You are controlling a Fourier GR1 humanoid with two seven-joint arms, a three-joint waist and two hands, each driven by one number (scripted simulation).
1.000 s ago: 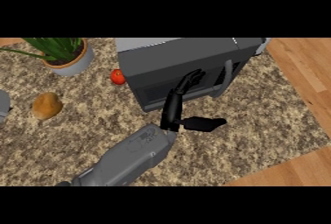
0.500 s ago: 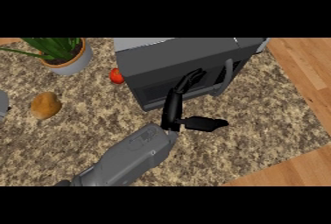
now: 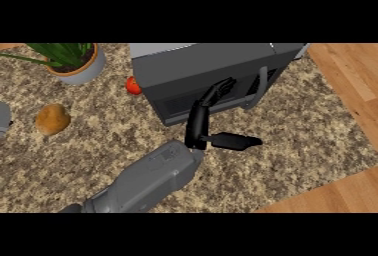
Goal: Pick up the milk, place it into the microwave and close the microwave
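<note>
Black against the dark grey door, my fingers [image 3: 215, 92] lie stretched out nearly straight and flat on the front of the microwave [image 3: 210, 70], thumb jutting off to the right above the surface. They hold nothing; this is a push, not a grasp. My left hand [image 3: 199, 125] comes in from the lower left of the view, on a grey forearm rising from the bottom edge.

The fingertips sit just left of the door's pale vertical handle [image 3: 258, 87], touching the panel itself, which suits swinging it to. The door looks closed or very nearly so, though I cannot tell if it has seated fully.

The milk shows nowhere on the surface; I judge it is inside the microwave, hidden behind the door.

Further out, a small red thing [image 3: 133, 85] rests just beside the microwave's left side. A brown potato-like lump [image 3: 52, 119] lies well apart on the speckled surface [image 3: 295, 145], and a potted plant [image 3: 74, 60] stands at the upper left. My right hand is out of sight.
</note>
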